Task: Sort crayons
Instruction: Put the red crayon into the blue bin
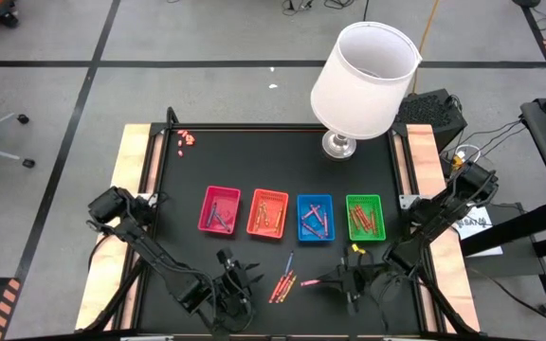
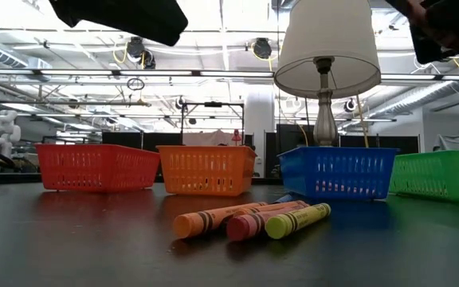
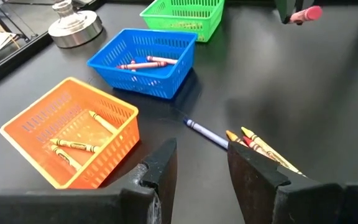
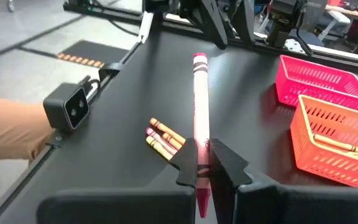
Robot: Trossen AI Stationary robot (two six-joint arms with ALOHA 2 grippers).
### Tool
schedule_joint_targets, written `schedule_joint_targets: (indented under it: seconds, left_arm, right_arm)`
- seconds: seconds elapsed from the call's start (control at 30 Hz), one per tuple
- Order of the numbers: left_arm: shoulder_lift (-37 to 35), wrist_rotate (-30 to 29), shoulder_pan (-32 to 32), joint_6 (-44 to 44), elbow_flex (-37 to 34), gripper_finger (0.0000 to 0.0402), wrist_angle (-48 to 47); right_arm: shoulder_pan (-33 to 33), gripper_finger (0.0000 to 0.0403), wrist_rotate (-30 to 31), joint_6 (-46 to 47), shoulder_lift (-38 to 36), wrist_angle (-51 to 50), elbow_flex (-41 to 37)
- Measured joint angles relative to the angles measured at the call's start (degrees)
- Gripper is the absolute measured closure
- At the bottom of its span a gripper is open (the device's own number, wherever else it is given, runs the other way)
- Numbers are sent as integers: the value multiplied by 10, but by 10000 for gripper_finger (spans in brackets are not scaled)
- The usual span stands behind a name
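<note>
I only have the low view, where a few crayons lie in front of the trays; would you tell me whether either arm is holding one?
Observer: Yes, the right tool is shut on a pink crayon.
Operator: Thank you. And the left tool?
Observer: The left tool is open and empty, pointed towards the loose crayons on the table.
Operator: What lies inside the blue tray?
Observer: The blue tray holds a few reddish crayons.
</note>
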Motion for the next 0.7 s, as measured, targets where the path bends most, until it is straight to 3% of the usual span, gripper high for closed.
schedule_joint_targets:
  seconds: [0.17, 0.7]
  left_arm:
    - [0, 7, 5, 0, 0, 260, 4]
    - [0, 8, 5, 0, 0, 260, 5]
  right_arm:
    - [0, 397, -1, -19, 0, 18, -11]
    - [0, 397, -1, -264, 0, 45, -11]
